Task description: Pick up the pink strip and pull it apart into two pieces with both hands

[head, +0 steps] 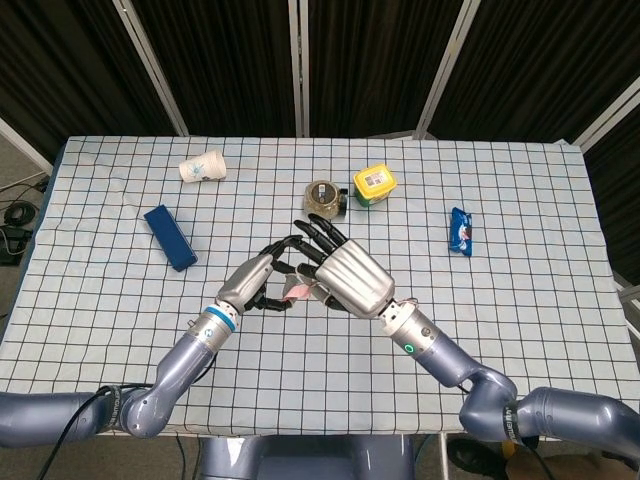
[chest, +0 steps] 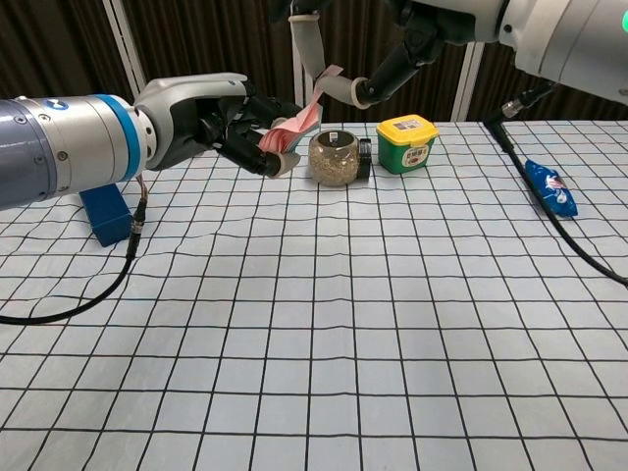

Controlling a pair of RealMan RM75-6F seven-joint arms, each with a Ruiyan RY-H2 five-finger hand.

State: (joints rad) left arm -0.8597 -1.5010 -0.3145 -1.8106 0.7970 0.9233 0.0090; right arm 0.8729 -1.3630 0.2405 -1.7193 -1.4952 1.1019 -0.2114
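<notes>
Checked tablecloth [head: 520,180] before dark curtains [head: 370,60].

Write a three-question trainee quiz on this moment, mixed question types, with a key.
1. True or false: the pink strip lies flat on the checked tablecloth.
2. Multiple choice: which thing stands right beside the yellow lidded tub? A) white paper cup B) round glass jar of grains C) blue rectangular box
3. Fill in: the blue snack packet lies on the robot's ____ side of the table.

Key
1. False: the left hand and the right hand hold it above the cloth, between them.
2. B
3. right
</notes>
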